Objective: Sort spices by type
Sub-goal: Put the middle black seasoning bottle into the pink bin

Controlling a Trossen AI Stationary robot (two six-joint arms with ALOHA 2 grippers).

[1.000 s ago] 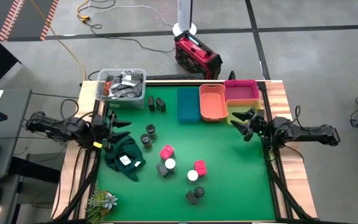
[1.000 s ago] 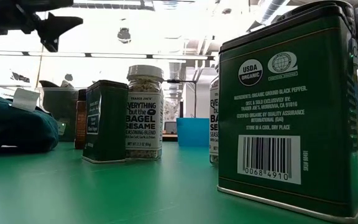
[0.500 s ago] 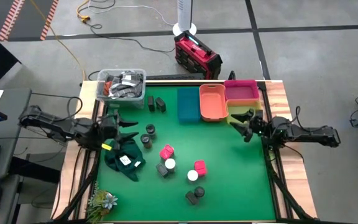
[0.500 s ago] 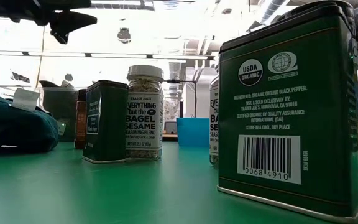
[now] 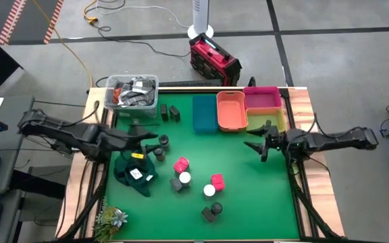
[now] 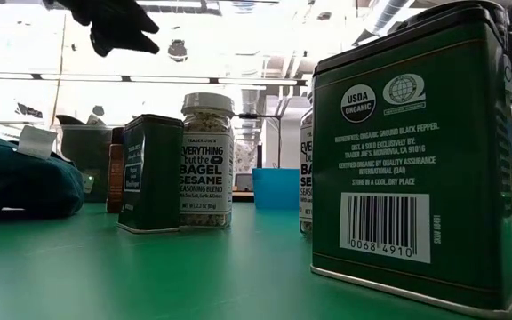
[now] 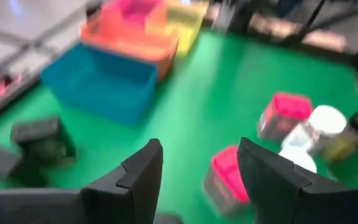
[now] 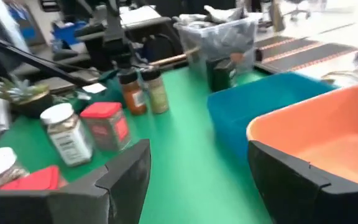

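Observation:
Spices stand mid-table in the high view: two red-pink boxes [image 5: 181, 165] [image 5: 217, 181], white-capped jars [image 5: 184, 178] [image 5: 209, 191], two dark round jars [image 5: 163, 140] [image 5: 159, 152], and dark tins near the far edge [image 5: 169, 112] and near the front [image 5: 211, 213]. My left gripper [image 5: 151, 137] hovers open just left of the dark round jars, high above the table in the low view [image 6: 114, 22]. Its wrist view [image 7: 201, 180] looks over the red-pink boxes [image 7: 284, 115]. My right gripper [image 5: 255, 145] is open in the air, right of centre [image 8: 197, 180].
Blue [image 5: 204, 113], orange [image 5: 230, 110], pink [image 5: 262, 98] and yellow [image 5: 265, 120] bins line the far right. A clear tub of clutter [image 5: 132, 91] sits at the far left corner. A dark green cloth [image 5: 135, 169] lies left of the spices, and a small plant [image 5: 110, 219] at the near left.
My left arm has reached from the table's left edge toward the centre, bringing its gripper up beside the dark round jars. My right gripper has moved a little toward the table's left, away from the yellow bin. No spice has moved.

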